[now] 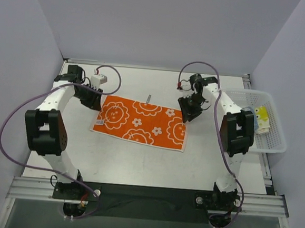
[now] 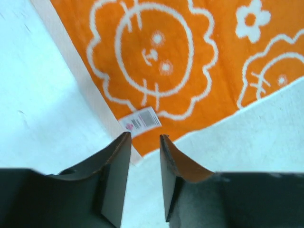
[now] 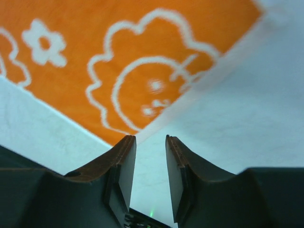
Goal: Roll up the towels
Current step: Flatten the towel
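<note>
The orange towel (image 1: 141, 122) lies spread flat mid-worktop (image 1: 138, 160), slightly towards the far edge. The left end effector (image 1: 94, 100) hangs at its left edge and the right end effector (image 1: 188, 110) at its right edge, both slightly parted and holding nothing. A white basket (image 1: 276, 147) with a yellow towel (image 1: 261, 118) sits at the right edge.

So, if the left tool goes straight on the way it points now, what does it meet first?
Probably the orange towel, at its corner with the white label, straight ahead of the left tool. Depth is unclear, so I cannot say how far off it is.
</note>
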### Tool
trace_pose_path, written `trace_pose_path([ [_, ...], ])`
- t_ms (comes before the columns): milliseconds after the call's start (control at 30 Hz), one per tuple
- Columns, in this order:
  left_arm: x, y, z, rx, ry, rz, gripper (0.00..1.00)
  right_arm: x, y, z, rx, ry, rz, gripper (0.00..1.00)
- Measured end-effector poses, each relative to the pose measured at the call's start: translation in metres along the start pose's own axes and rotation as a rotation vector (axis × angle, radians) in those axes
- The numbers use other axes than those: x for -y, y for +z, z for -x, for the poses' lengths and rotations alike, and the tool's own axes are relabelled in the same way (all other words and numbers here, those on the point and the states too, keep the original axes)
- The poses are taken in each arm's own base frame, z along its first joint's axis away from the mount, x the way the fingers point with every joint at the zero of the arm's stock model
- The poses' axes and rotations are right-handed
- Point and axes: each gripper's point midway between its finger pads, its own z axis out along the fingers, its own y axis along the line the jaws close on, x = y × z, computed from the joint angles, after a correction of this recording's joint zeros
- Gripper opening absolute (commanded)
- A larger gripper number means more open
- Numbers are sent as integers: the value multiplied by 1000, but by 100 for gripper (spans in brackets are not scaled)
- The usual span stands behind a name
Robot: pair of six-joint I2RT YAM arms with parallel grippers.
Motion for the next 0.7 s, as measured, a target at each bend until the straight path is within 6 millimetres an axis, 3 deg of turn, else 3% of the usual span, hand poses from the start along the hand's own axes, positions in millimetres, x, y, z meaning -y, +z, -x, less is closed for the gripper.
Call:
trace_pose_path([
  [67, 7, -6, -16, -9, -4, -1, 28, -25, 6, -20, -37, -32, 45, 29],
  [200, 19, 5, -52, -81, -36, -39, 16, -69, 28, -75, -182, -102, 120, 27],
  [333, 25, 16, -78, -145, -75, -63, 11, -92, 44, -117, -307, -155, 142, 26],
  [533, 17, 29, -85, -172, -99, -56, 8, -87, 48, -117, -306, -169, 102, 20],
  [700, 8, 46, -105, -236, -131, -39, 6, -79, 51, -116, -312, -168, 56, 17],
])
